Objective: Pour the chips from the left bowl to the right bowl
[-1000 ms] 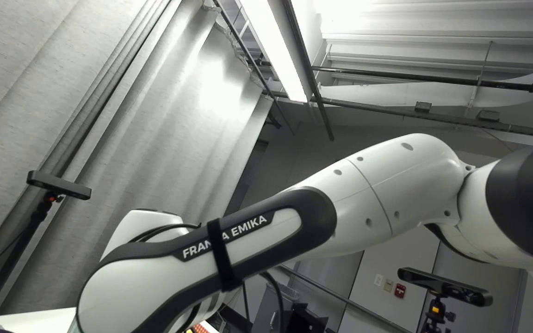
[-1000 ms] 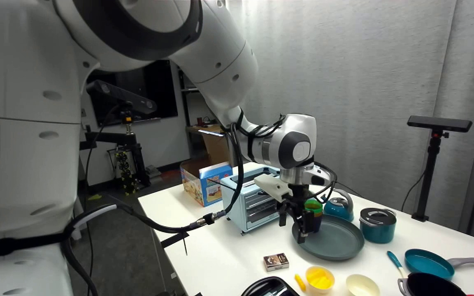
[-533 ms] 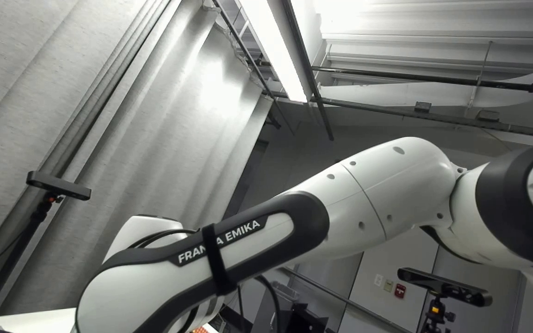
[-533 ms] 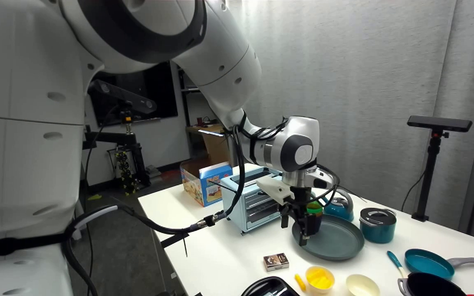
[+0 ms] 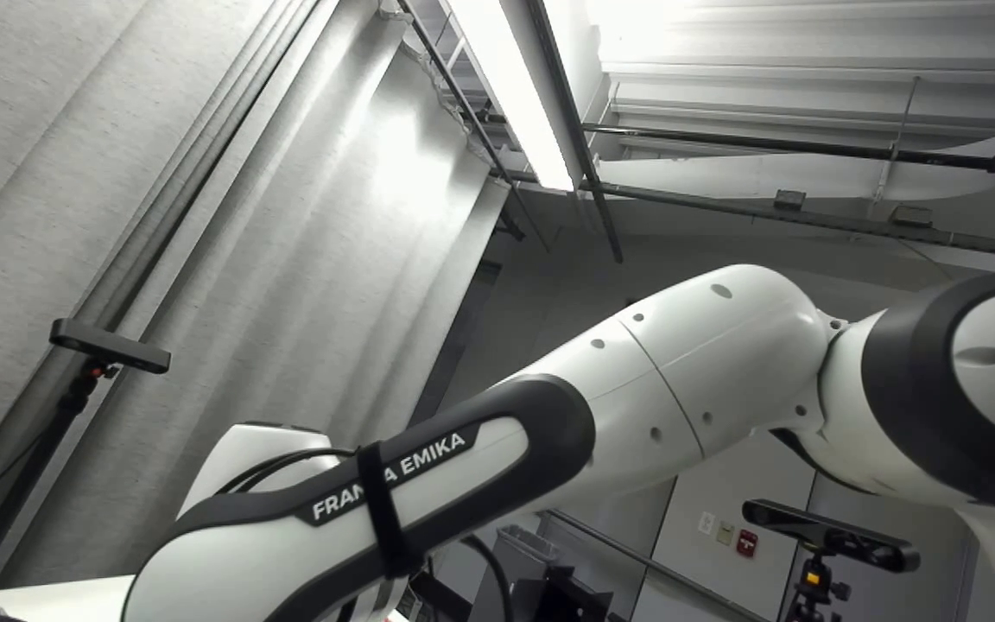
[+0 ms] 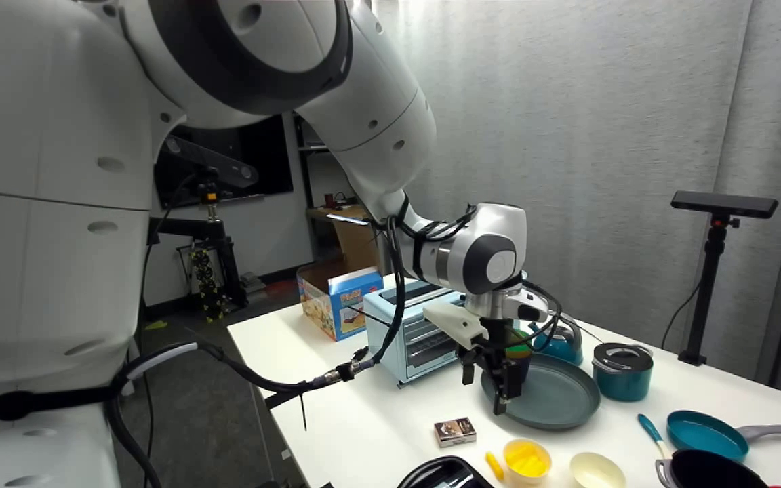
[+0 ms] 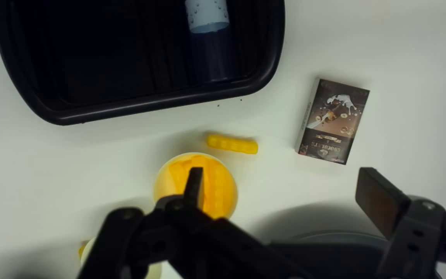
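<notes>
A small pale bowl holds yellow chips on the white table in an exterior view. The bowl and its chips also show in the wrist view, partly behind one finger. A second pale bowl beside it looks empty in that exterior view. Only slivers of this bowl show at the bottom left of the wrist view, behind the gripper. My gripper is open and empty above the table, by the grey plate's near edge. In the wrist view the gripper has its fingers wide apart.
A loose yellow stick and a chocolate box lie near the filled bowl. A black tray is close by. The grey plate, cups, toaster oven, teal pot and teal pan stand around.
The arm has moved slightly and my gripper sits a little lower in the exterior view. It stays open. The bowls and other objects have not moved.
</notes>
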`<state>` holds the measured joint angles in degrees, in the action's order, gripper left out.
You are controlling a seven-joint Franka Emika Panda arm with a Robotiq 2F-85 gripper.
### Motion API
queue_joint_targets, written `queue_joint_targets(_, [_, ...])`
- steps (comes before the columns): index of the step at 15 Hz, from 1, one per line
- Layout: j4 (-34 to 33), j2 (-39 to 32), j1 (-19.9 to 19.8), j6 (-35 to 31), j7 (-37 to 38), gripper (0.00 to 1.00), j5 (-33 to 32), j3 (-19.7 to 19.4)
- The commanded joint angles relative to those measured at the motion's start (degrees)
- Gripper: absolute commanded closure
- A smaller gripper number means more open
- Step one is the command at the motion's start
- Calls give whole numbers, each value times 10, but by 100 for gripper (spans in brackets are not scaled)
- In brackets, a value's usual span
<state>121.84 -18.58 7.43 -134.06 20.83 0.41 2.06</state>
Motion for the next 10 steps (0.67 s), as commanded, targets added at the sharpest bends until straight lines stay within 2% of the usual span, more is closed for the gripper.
queue_joint_targets(1, [-10,-29,-12,-32,-38,0,18,2])
queue_joint_targets(10, [-38,-98,-50,-79,-116,0,93,15])
